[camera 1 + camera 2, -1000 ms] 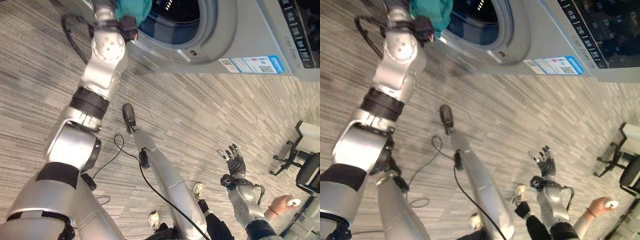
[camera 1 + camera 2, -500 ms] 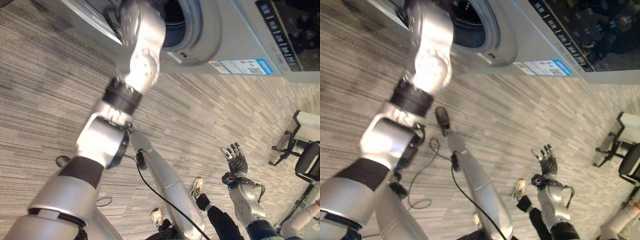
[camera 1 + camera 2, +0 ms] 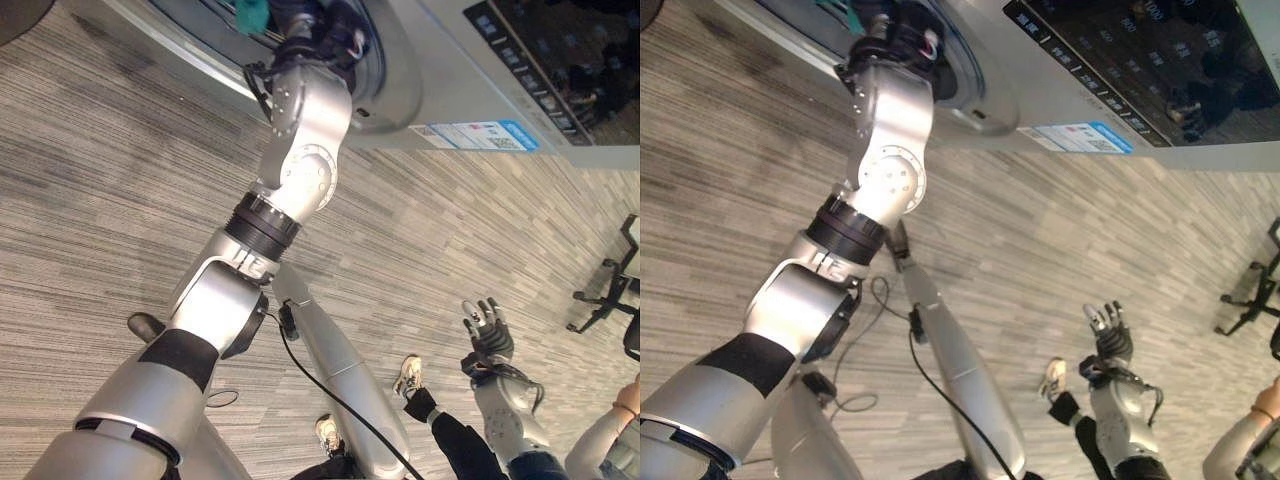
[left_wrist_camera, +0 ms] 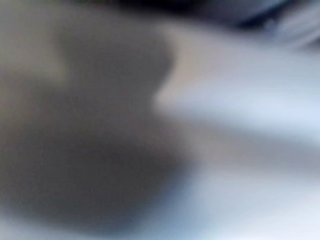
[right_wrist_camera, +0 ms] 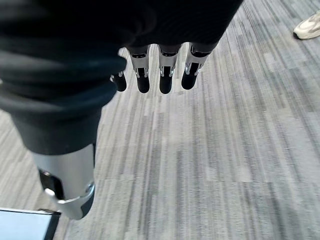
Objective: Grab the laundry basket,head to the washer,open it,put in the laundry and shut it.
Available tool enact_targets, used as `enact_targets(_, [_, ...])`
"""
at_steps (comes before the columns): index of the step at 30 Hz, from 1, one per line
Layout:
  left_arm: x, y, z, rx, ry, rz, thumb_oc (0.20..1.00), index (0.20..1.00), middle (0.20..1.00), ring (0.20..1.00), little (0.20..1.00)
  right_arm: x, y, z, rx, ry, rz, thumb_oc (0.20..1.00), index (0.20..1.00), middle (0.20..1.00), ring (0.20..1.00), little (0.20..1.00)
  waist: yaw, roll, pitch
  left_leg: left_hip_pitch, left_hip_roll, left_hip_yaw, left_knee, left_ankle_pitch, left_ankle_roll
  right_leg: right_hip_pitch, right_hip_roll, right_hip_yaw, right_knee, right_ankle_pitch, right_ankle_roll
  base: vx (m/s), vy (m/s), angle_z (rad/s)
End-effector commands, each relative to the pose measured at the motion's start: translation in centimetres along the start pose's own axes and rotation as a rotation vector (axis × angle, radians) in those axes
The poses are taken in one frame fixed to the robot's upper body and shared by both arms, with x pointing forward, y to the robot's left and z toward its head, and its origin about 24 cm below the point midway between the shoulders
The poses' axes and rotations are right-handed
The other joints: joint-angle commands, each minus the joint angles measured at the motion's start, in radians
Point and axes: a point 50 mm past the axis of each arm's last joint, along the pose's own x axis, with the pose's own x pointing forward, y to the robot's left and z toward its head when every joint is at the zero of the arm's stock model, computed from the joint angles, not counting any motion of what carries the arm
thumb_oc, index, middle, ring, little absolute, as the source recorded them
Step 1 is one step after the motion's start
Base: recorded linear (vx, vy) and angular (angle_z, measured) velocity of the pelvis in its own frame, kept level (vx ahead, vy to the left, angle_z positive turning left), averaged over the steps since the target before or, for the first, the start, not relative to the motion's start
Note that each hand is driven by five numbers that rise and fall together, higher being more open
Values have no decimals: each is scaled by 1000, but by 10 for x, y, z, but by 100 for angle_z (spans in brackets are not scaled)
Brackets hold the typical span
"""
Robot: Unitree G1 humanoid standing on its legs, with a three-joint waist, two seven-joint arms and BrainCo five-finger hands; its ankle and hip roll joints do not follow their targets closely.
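The grey washer [image 3: 430, 90] stands at the top of the eye views, its round door opening facing me. My left arm [image 3: 305, 110] reaches up into that opening, and the hand past its dark wrist is hidden inside the drum. A scrap of teal laundry [image 3: 248, 14] shows at the opening's rim beside the wrist. The left wrist view is a blur of grey and white from very close. My right hand [image 3: 488, 335] hangs low at the right, far from the washer, open with straight fingers [image 5: 160, 75] over bare floor.
Striped grey carpet [image 3: 120, 200] lies in front of the washer. A person stands close behind me: shoes [image 3: 408, 375] and a dark trouser leg [image 3: 450, 445] show at the bottom, a hand [image 3: 630, 398] at the right edge. An office chair [image 3: 608, 290] stands at the far right.
My left arm has swung from the left of the door to the right and into the opening, taking the teal laundry with it. The camera has shifted. The right hand stays open.
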Motion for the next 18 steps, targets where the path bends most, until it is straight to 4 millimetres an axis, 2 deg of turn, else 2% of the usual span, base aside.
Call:
enact_targets(1, [-13, -33, -31, 588, 54, -420, 1000, 1000, 1000, 1000, 1000, -4, -25, 21, -80, -51, -1, 1000, 1000, 1000, 1000, 1000, -7, 84, -110, 275, 89, 1, -145, 142, 36, -191, -33, -42, 241, -204, 169, -9, 9, 21])
enact_targets(2, [-13, -33, -31, 590, 54, -421, 1000, 1000, 1000, 1000, 1000, -4, -25, 21, -79, -51, 0, 1000, 1000, 1000, 1000, 1000, -7, 83, -110, 275, 88, 1, -146, 143, 36, -191, -34, -42, 241, -204, 169, -2, -2, 21])
enact_targets(5, [-29, -41, -25, 720, -8, -624, 1000, 1000, 1000, 1000, 1000, -5, -32, 30, -86, -69, 17, 1000, 1000, 1000, 1000, 1000, 8, 103, -114, 271, 84, -1, -162, 151, 33, -195, -44, -44, 239, -203, 174, 6, 0, 13])
enact_targets(6, [-30, -41, -25, 720, -7, -624, 1000, 1000, 1000, 1000, 1000, -5, -32, 30, -85, -69, 18, 1000, 1000, 1000, 1000, 1000, 7, 103, -114, 271, 84, -2, -162, 151, 33, -195, -44, -45, 239, -203, 174, -4, 12, 15])
enact_targets(8, [-43, -48, -13, 771, -102, -729, 1000, 1000, 1000, 1000, 1000, -14, -41, 37, -62, -89, 43, 1000, 1000, 1000, 1000, 1000, 28, 118, -110, 259, 78, -5, -164, 157, 29, -200, -56, -46, 234, -205, 179, -12, 9, 8])
enact_targets(12, [-54, -53, -9, 773, -167, -765, 1000, 1000, 1000, 1000, 1000, -19, -40, 44, -91, -103, 106, 1000, 1000, 1000, 1000, 1000, 47, 128, -101, 236, 70, -22, -155, 159, 28, -205, -66, -46, 227, -205, 181, -4, -3, 1])
enact_targets(15, [-55, -54, -12, 780, -170, -764, 1000, 1000, 1000, 1000, 1000, -19, -38, 48, -122, -114, 127, 1000, 1000, 1000, 1000, 1000, 48, 130, -101, 232, 69, -25, -151, 161, 28, -204, -69, -47, 223, -205, 180, 0, 0, 0])
enact_targets(16, [-56, -52, -15, 785, -166, -749, 1000, 1000, 1000, 1000, 1000, -9, -39, 50, -179, -114, 100, 1000, 1000, 1000, 1000, 1000, 55, 135, -97, 224, 66, -32, -146, 164, 29, -204, -70, -49, 223, -203, 179, 0, 0, 0])
enact_targets(17, [-54, -47, -20, 821, -156, -722, 1000, 1000, 1000, 1000, 1000, -11, -48, 36, -149, -72, 49, 1000, 1000, 1000, 1000, 1000, 52, 133, -97, 223, 65, -36, -146, 165, 30, -201, -71, -50, 219, -204, 179, 0, 0, 0])
enact_targets(18, [-54, -47, -20, 821, -156, -722, 1000, 1000, 1000, 1000, 1000, -11, -48, 36, -149, -72, 49, 1000, 1000, 1000, 1000, 1000, 52, 133, -97, 224, 65, -36, -146, 165, 30, -201, -71, -50, 219, -204, 179, -28, 55, 4])
